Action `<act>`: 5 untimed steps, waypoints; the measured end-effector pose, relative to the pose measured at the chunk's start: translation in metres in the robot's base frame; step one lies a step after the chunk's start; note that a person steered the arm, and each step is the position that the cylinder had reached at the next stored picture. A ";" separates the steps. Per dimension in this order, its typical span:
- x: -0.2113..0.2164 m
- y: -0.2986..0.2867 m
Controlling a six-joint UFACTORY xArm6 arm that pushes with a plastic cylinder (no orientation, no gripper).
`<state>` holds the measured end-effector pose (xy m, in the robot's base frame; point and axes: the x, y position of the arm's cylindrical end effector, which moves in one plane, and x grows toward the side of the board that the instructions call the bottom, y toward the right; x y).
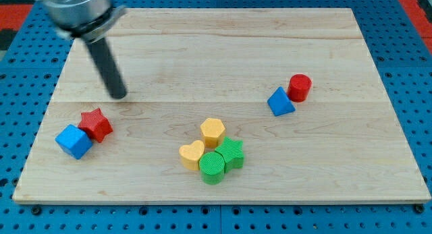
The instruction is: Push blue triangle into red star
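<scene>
My tip (119, 96), a bare rod holding nothing, moves above-right of the red plastic star block (96, 124), with the blue plastic triangle block (280, 102) far to its right

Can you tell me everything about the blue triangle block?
The blue triangle is a small, chunky, bright blue wedge, plastic-looking, lying flat on the wooden board toward the view's right. Its upper right side touches the red cylinder. My tip is far off at the view's left, above the red star.

My tip (119, 96) moves at the view's upper left; rod upright.
</scene>
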<state>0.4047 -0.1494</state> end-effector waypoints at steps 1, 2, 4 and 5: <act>-0.056 0.072; -0.078 0.159; -0.034 0.329; -0.001 0.314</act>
<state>0.4032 0.1643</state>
